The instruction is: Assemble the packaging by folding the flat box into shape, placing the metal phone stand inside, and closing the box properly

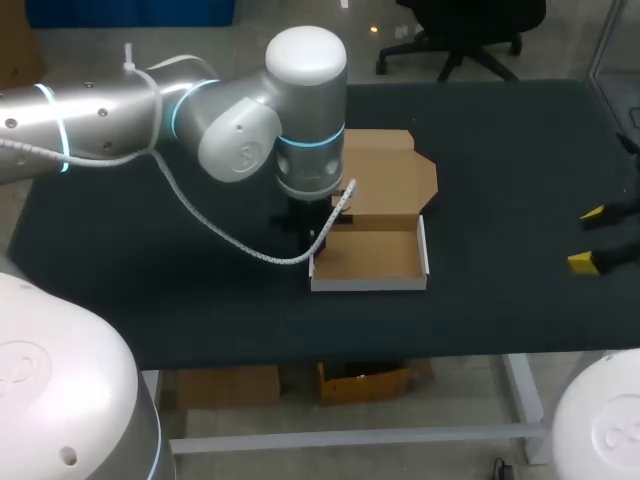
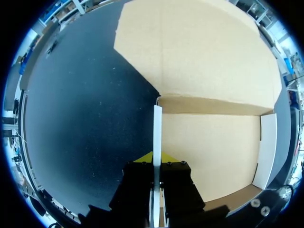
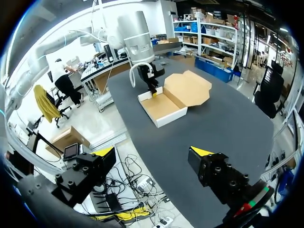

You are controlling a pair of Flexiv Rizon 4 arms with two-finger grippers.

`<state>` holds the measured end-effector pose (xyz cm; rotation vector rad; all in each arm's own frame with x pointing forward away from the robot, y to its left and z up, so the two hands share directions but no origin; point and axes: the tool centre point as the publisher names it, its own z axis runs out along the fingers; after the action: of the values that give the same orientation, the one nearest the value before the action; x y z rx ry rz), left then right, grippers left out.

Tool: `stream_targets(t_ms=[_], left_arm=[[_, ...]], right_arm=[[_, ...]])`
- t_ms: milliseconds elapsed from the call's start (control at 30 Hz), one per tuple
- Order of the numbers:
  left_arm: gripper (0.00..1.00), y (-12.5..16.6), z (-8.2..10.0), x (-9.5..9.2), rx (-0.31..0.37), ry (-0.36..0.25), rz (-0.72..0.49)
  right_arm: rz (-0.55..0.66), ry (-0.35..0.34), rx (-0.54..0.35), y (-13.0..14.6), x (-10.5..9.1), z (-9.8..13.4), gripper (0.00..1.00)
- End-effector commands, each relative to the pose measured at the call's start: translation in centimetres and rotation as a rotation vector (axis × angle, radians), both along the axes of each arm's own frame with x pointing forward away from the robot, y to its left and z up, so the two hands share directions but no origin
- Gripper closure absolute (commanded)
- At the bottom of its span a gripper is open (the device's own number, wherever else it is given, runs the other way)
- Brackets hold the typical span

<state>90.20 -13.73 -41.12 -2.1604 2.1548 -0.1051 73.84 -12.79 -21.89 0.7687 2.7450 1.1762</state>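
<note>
**On the dark bench [image 1: 150, 270], a pinch with little margin**

Near the bench's middle, my left end effector [image 2: 156, 159] is clamped on the left wall [image 2: 157, 128] of the box [image 1: 370, 262], with one yellow tip pressed to each face of the upright white panel. The tray stands formed with its brown floor bare, and the lid [image 1: 392, 172] lies flat and open behind it. No phone stand shows in any view. My right end effector [image 3: 153, 156] hangs well apart at the bench's right side, fingers spread wide and holding nothing.

The likeliest trouble, as I judge it, is the cardboard itself. It looks thin and light, and nothing braces the far side. A sideways pull from my clamped fingers could crease the wall or drag the whole box along rather than shape it. If I let go carelessly, the panel might splay outward. My white cable [image 1: 240, 245] loops low beside the same wall and could catch a corner if the wrist turns.

The bench cover is dark and matte, and it seems to offer a light carton only modest grip. Bare cover shows on every side of the box, widest between it and my right arm, so that arm has room to come in as a brace.
</note>
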Motion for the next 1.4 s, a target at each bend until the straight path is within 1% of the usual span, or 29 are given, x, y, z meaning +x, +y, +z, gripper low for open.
stream_targets(t_ms=[33, 233, 267, 333, 367, 433, 667, 800, 1000, 1400], left_arm=[[1.00, -0.2, 0.2, 0.2, 0.019, 0.001, -0.003], [1.00, -0.1, 0.2, 0.2, 0.024, 0.002, -0.002], [1.00, -0.1, 0.2, 0.2, 0.023, 0.002, -0.001], [1.00, -0.1, 0.2, 0.2, 0.023, 0.003, -0.001], [1.00, -0.1, 0.2, 0.2, 0.022, 0.004, -0.001], [1.00, 0.0, 0.2, 0.2, 0.021, 0.004, 0.000], [1.00, 0.3, 0.3, 0.2, 0.022, 0.005, 0.001], [1.00, 0.5, 0.4, 0.3, 0.028, 0.008, 0.003], [1.00, 0.6, 0.4, 0.4, 0.054, 0.010, 0.000], [1.00, 0.6, 0.4, 0.4, 0.147, -0.031, 0.016]], right_arm=[[0.104, 0.088, 0.065, -3.1, -1.3, 3.4, 0.00], [0.066, 0.093, 0.068, -3.0, -1.2, 3.2, 0.00], [0.049, 0.092, 0.050, -2.9, -1.0, 3.0, 0.00], [0.037, 0.098, 0.047, -2.5, -0.9, 2.8, 0.00], [0.025, 0.096, 0.027, -2.3, -0.7, 2.7, 0.00], [0.004, 0.093, 0.029, -2.0, -0.5, 2.5, 0.00], [-0.052, 0.039, 0.005, -0.9, 0.0, 2.2, 0.00], [-0.056, 0.030, 0.013, -0.7, 0.0, 1.9, 0.00], [-0.050, 0.031, 0.019, -0.4, 0.0, 1.5, 0.00], [-0.048, 0.028, 0.022, -0.4, -0.1, 1.3, 0.00]])
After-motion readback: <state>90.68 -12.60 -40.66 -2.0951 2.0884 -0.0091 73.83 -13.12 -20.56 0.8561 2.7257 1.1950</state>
